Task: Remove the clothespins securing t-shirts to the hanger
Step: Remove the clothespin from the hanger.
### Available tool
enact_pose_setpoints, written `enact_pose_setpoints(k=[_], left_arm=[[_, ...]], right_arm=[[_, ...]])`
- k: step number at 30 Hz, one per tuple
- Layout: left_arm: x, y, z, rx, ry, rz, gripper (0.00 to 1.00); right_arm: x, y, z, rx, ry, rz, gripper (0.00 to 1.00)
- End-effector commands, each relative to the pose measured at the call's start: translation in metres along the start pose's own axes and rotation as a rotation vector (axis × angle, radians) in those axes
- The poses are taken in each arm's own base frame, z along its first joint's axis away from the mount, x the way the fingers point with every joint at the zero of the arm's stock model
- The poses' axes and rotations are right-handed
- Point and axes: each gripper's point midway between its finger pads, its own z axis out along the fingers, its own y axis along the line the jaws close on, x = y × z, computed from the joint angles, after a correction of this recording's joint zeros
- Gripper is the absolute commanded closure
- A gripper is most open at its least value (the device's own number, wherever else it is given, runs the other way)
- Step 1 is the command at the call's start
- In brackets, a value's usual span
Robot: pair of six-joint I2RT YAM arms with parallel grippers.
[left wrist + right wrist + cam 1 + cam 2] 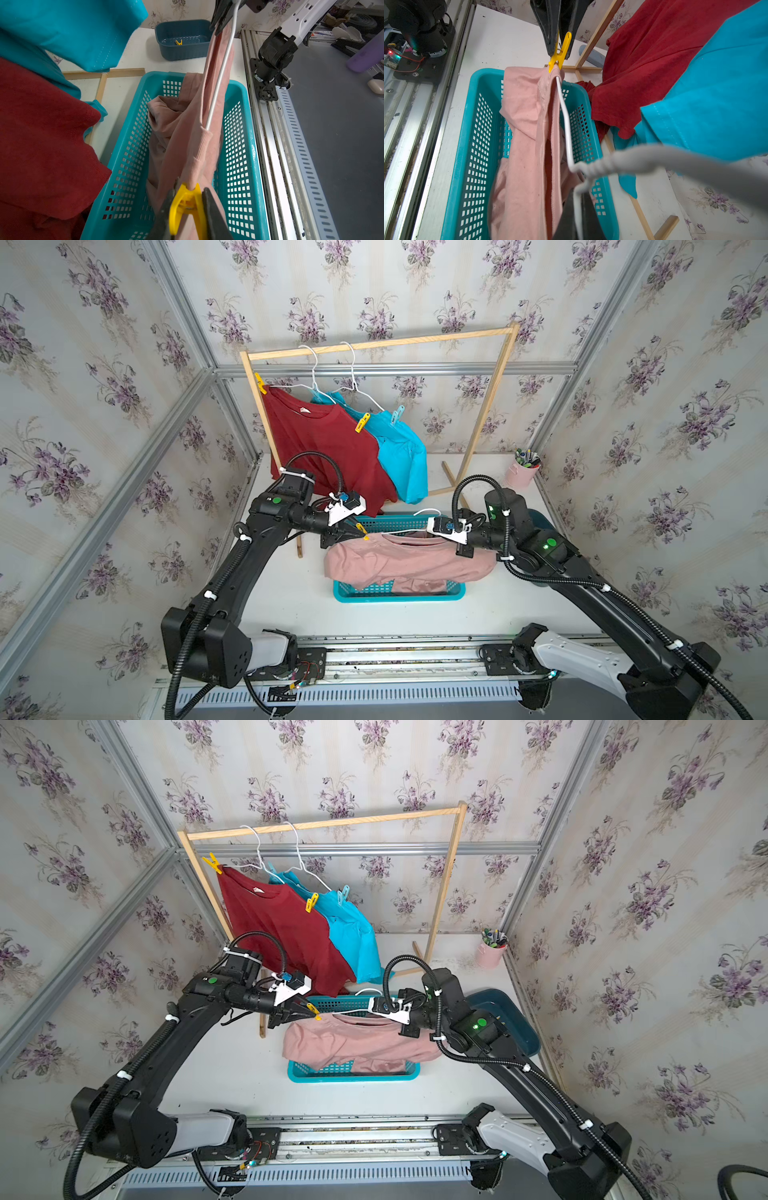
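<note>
Left end effector [189,190] is on it: both fingers are pressed against the handle ends of the yellow clothespin [187,205], clamped right on the peg. That clothespin bites the shoulder end of the pink t-shirt [409,566], pinning cloth to the tip of the white hanger [220,79]. At the other end, the right end effector [578,200] is closed tight on the hanger wire just below its twisted neck. It holds the hanger roughly level above the teal basket [399,598], and the shirt's lower part sags into the basket and over its rim.

Now the geometry that matters. The hanger's long line runs from one end effector to the other. The peg lies nearly along that line, handles toward the left arm, mouth toward the right. So the left arm has the job, and my read is that the peg should slide off backward along its own length, away from the right grip. I cannot tell if the mouth has opened; cloth hides it.

Behind, on the wooden rack [374,342], the dark red t-shirt [324,448] and turquoise t-shirt [405,448] hang pegged. A loose clothespin [178,42] lies in the dark blue tub [182,52] on the counter [291,605].
</note>
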Motion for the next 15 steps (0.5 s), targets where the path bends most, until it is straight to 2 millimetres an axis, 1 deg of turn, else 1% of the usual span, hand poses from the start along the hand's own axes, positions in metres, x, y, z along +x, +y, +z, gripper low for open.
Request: enact_pose_setpoints(k=[1,5,9,12,15], left_arm=[[-0.005,-0.001,-0.004,-0.007,-0.006,0.022,0.93],[-0.003,0.003,-0.008,-0.047,0.029,0.032,0.94],[0.000,0.008,-0.011,-0.084,0.064,0.030,0.94],[-0.001,0.013,-0.014,-0.108,0.081,0.029,0.95],[-0.007,0.013,-0.016,-0.114,0.068,0.037,0.94]], right_arm=[[0.000,-0.004,0.003,0.012,-0.004,-0.002,1.00],[0.012,-0.004,0.010,0.017,0.035,0.025,1.00],[0.030,-0.007,0.018,0.019,0.104,0.086,1.00],[0.039,-0.010,0.018,0.014,0.143,0.125,1.00],[0.041,-0.013,0.014,0.042,0.150,0.126,1.00]])
